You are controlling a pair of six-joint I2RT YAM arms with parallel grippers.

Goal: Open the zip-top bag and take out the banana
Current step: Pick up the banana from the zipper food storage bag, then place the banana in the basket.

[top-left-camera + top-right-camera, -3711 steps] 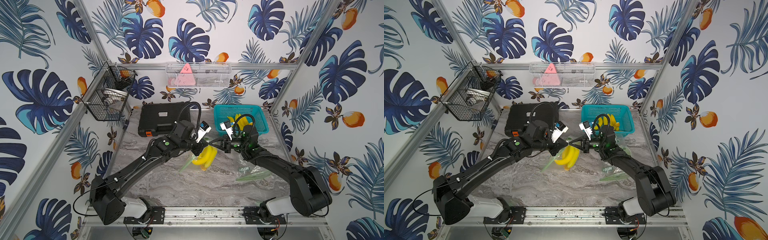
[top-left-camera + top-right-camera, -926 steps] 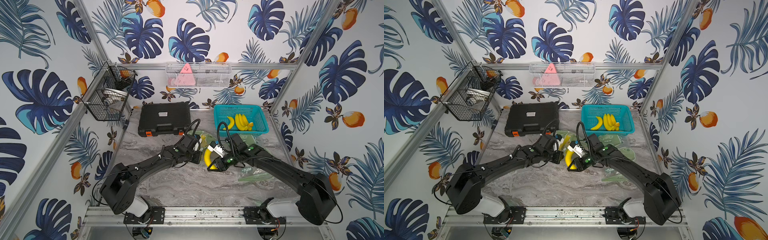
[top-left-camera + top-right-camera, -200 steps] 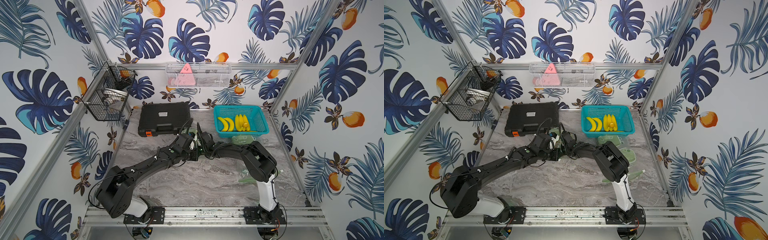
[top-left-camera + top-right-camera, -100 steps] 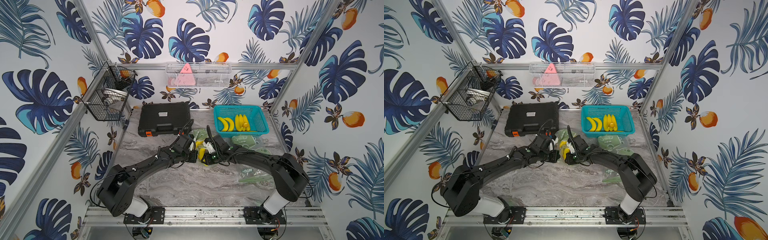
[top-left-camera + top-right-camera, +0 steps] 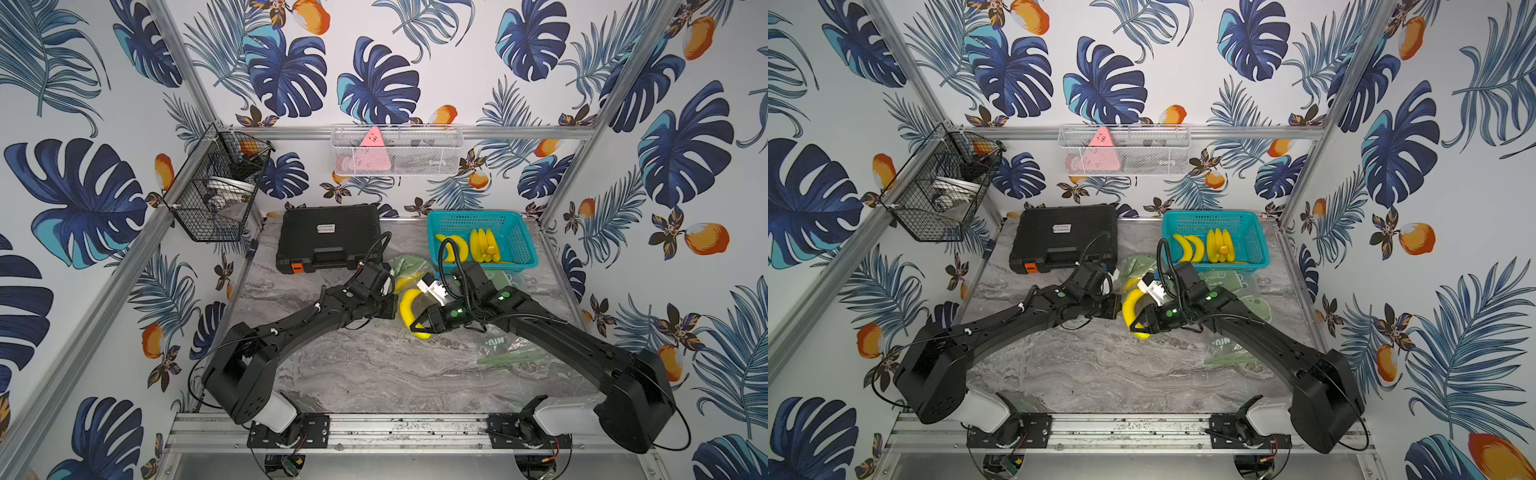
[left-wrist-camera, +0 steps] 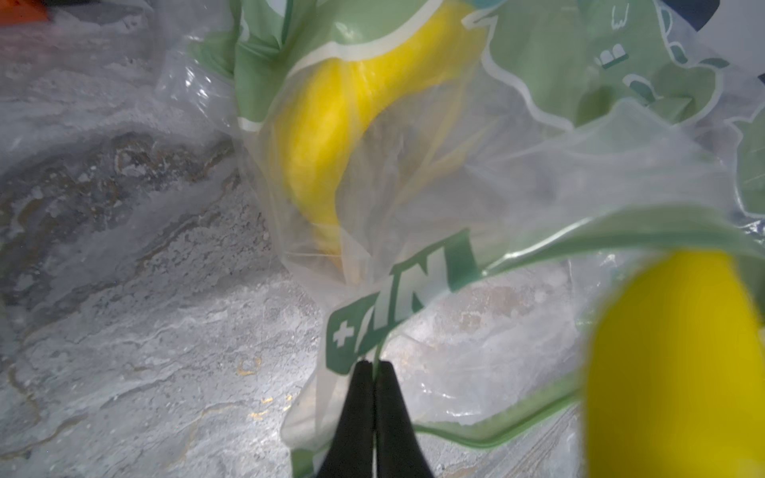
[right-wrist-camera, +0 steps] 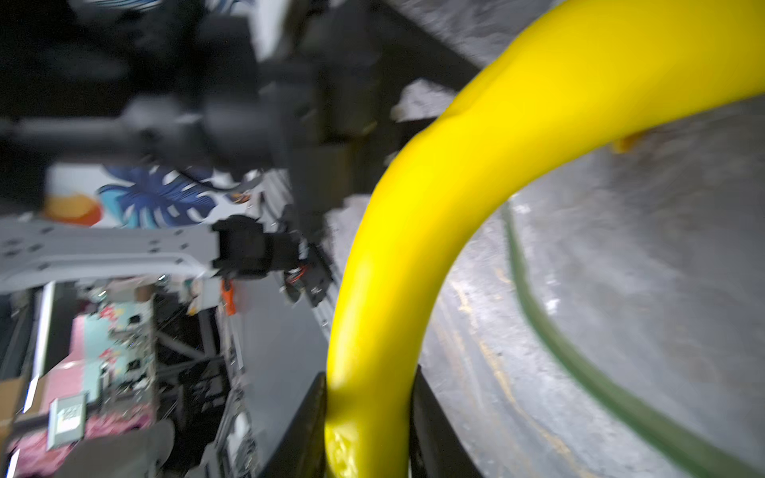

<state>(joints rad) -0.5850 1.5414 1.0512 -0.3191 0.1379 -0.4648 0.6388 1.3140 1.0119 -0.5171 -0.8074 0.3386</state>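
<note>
Right gripper (image 7: 368, 376) clamped narrowly on bare banana (image 7: 414, 215) at table centre, apparently clear of zip-top bag (image 6: 517, 174) mouth. Left gripper (image 6: 374, 368) pinched tight on bag edge. Remaining: carry banana off, release. Second banana (image 6: 352, 124) shows through plastic. Bag print: partial white letters, maybe "+AN". Spare bag (image 5: 496, 343), near right, reads "NUN". Black case (image 5: 328, 232) label unreadable.

Yellow bananas (image 5: 409, 305): 7+, five in the teal plastic basket (image 5: 473, 220) at 1 o'clock. Green-printed clear plastic bags (image 5: 509, 353): 3+. Black plastic case (image 5: 328, 237): 1. Wire wall baskets (image 5: 208, 216): 2
</note>
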